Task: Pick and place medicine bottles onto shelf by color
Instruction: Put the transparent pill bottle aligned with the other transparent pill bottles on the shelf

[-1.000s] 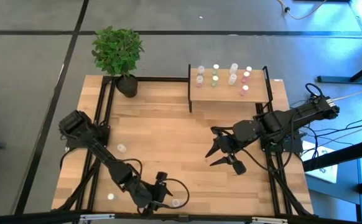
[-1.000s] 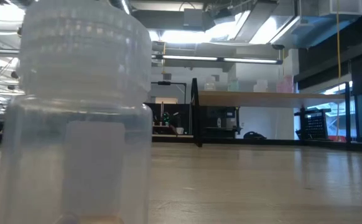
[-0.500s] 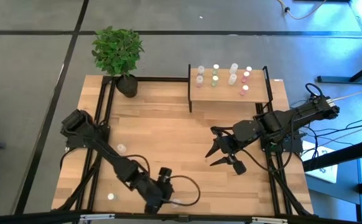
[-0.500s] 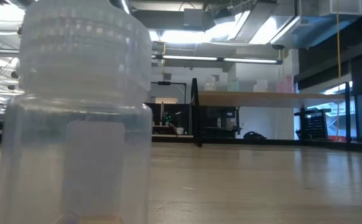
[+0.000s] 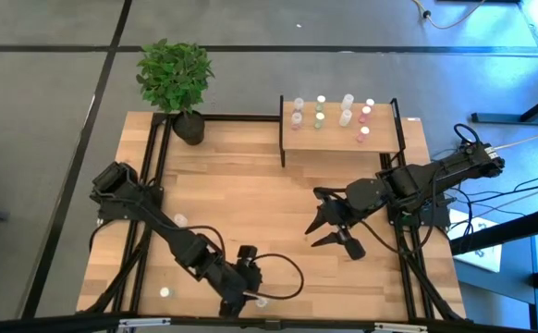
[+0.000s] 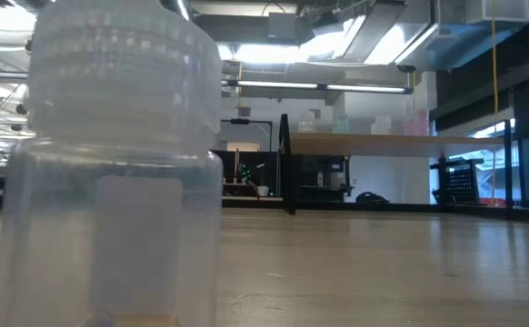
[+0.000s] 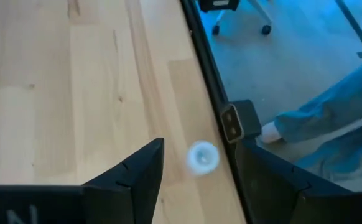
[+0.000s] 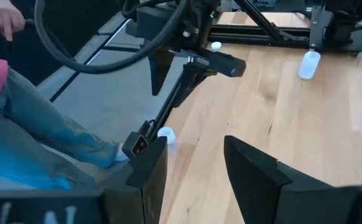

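Note:
A small white-capped medicine bottle [image 7: 203, 157] stands upright on the table by its near edge [image 5: 262, 301]. My left gripper [image 7: 198, 147] hangs open above it, a finger on either side, touching nothing. My right gripper [image 5: 332, 231] waits open over the table's right half. Two more bottles [image 5: 181, 220] [image 5: 165, 292] stand on the table's left part. The light-wood shelf [image 5: 334, 141] at the far right carries several white-capped bottles, some with green or pink bodies. In the low view one bottle [image 6: 119, 173] fills the left of the picture.
A potted plant [image 5: 177, 79] stands at the far left corner. Black frame rails [image 5: 158, 166] run along the table's left and right sides. A person in jeans [image 8: 38, 130] is just past the near edge. Bare wood lies in the table's middle.
My left gripper has risen from the table by the near edge and shifted a little toward the right, its fingers as far apart as before. The bottle under it has stayed where it was.

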Robot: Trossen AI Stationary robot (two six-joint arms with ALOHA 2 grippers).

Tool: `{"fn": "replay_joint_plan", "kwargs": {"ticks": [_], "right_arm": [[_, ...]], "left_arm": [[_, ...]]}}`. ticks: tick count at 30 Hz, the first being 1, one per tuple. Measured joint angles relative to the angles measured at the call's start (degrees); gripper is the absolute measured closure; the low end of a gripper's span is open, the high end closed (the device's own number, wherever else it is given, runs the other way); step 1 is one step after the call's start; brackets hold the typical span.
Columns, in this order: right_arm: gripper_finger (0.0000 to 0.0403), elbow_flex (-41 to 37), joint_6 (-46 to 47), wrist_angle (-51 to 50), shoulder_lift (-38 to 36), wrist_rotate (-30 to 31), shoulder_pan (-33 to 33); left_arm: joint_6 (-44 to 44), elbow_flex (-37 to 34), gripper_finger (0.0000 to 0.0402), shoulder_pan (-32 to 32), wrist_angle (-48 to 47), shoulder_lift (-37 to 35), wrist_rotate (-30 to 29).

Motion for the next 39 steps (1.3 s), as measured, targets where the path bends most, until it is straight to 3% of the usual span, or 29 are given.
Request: {"fn": "replay_joint_plan", "kwargs": {"ticks": [7,14,21,26,32,39], "right_arm": [[0.0242,-0.02,5.03,1.42,0.04,-0.02,0.01],[0.0242,-0.04,6.97,6.47,0.10,-3.05,0.71],[0.0242,-0.04,2.94,13.66,3.44,3.58,5.56],[0.0242,0.01,1.57,15.54,8.09,6.49,7.80],[0.0242,6.40,0.12,10.67,16.25,6.42,9.28],[0.0242,22.83,-5.20,-9.39,27.20,6.01,9.45]], "left_arm": [[-0.85,0.00,0.0208,-1.75,-0.53,0.00,-1.62],[-7.86,0.00,0.0208,-4.66,-2.59,-0.28,-12.77],[-16.43,0.01,0.0208,-9.74,-8.06,-4.18,-22.16],[-24.28,-0.02,0.0208,-12.74,-14.38,-7.43,-25.06],[-32.16,0.00,0.0208,-14.76,-20.75,-10.02,-27.96],[-38.89,-0.02,0.0208,-15.19,-28.00,-11.98,-30.51]]}}
